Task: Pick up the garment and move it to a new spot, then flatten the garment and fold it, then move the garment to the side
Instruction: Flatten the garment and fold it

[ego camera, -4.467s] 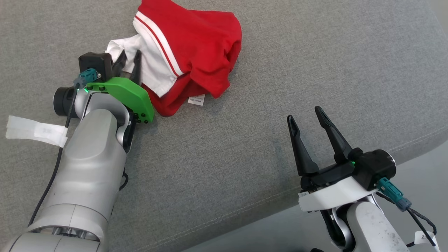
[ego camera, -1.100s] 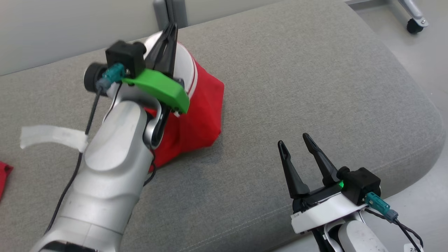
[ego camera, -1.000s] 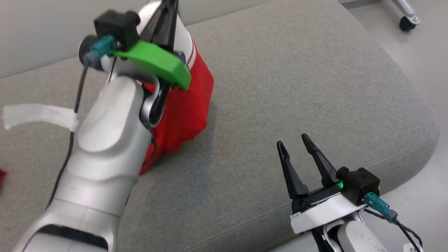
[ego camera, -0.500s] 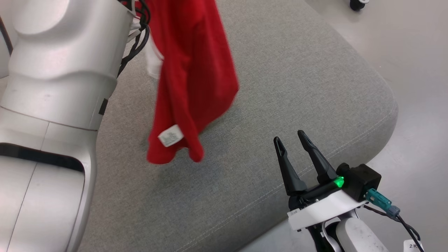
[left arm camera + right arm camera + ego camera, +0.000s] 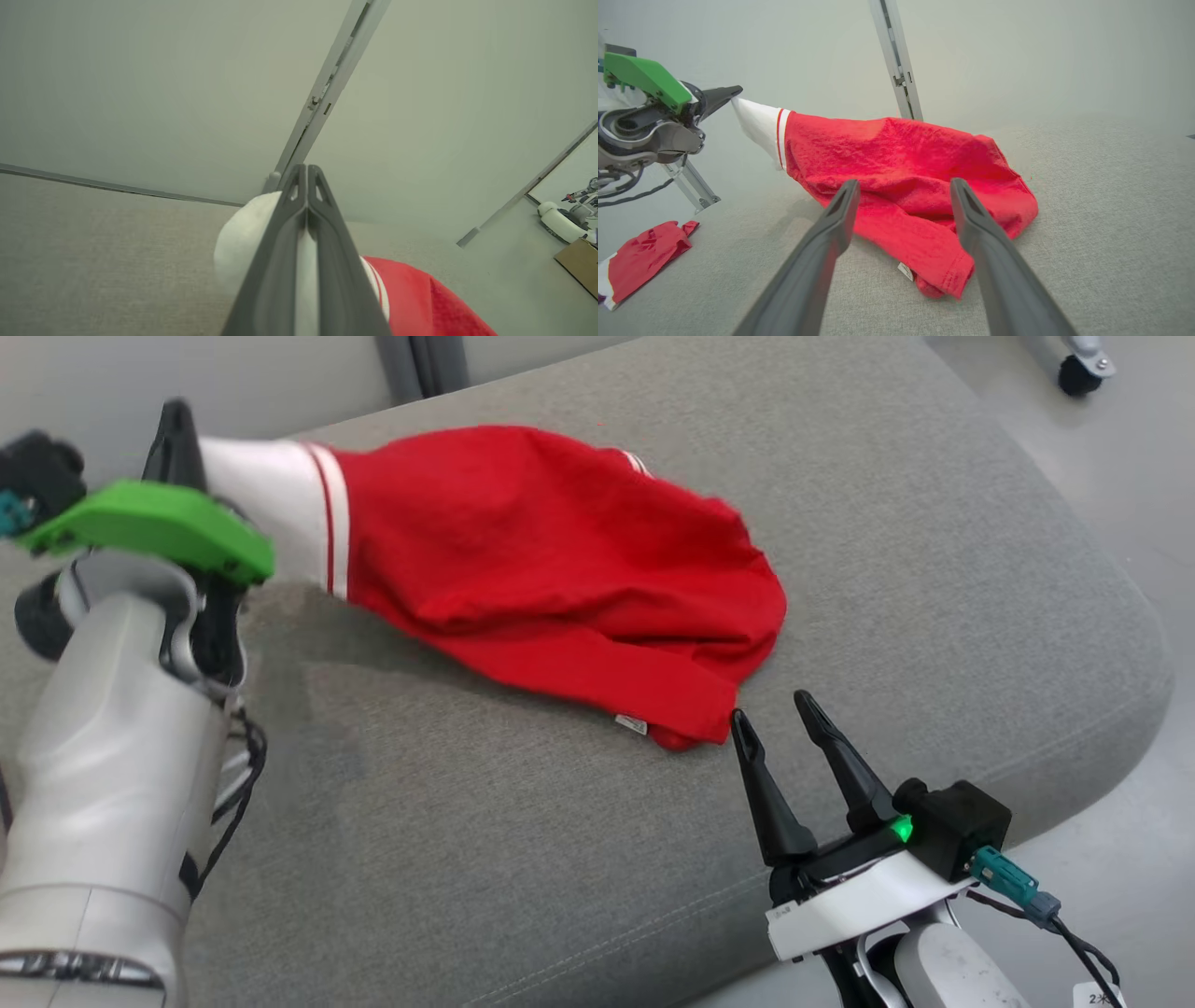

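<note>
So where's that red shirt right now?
In the head view the red garment lies spread across the grey cushion, its white end pinched in the left gripper at upper left, its lower corner just ahead of the open right gripper.

Bright red garment (image 5: pixel 560 569) with one white end crossed by a thin red stripe; a small white label (image 5: pixel 631 724) at its 6 o'clock hem. Mottled grey woven cushion (image 5: pixel 523 859) with a paler stitched seam. At 10 o'clock, the left gripper (image 5: pixel 177 425) is dark grey, with a vivid green mount (image 5: pixel 149 527) on a silver arm (image 5: pixel 112 784). At 5 o'clock, the right gripper (image 5: pixel 770 707) is black, on a white bracket (image 5: pixel 859 896), with a green light (image 5: pixel 901 826) and a teal plug (image 5: pixel 999 875). Pale grey-green wall (image 5: pixel 233 373) at 12 o'clock.
</note>
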Tool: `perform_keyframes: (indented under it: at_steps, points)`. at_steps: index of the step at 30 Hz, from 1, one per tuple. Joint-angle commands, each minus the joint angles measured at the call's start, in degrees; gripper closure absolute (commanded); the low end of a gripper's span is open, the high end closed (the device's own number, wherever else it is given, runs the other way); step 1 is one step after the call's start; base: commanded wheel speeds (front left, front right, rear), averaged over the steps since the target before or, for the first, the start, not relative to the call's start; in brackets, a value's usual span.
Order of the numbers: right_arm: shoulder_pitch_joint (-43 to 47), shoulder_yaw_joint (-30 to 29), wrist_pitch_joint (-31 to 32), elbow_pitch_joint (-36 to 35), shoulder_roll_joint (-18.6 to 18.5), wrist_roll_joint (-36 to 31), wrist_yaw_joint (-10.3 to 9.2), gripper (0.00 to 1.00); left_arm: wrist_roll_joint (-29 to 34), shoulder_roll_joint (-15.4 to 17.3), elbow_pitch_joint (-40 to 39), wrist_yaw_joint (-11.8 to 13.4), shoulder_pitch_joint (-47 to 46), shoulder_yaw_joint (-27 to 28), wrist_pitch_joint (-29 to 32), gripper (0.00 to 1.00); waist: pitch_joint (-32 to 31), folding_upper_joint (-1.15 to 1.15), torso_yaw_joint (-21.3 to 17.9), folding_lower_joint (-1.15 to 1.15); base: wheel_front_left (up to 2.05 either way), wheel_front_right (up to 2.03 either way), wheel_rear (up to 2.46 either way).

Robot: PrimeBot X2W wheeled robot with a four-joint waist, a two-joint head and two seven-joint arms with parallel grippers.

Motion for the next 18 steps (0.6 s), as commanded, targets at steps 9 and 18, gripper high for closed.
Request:
perform_keyframes:
  at_steps: [9,18]
  points:
    - [0.7,1.1,-0.2,0.7,-0.1,-1.1,0.00,0.00,11.3,4.6,-15.7,4.4,18.6,11.1,-0.4,1.00,-0.4,0.00,4.4,-0.01,0.00,0.00,0.00]
    - [1.2,1.5,-0.2,1.9,-0.1,-1.5,0.00,0.00,21.6,5.2,-22.0,6.0,27.8,16.5,-0.4,0.00,-1.2,0.00,3.9,-0.01,0.00,0.00,0.00]
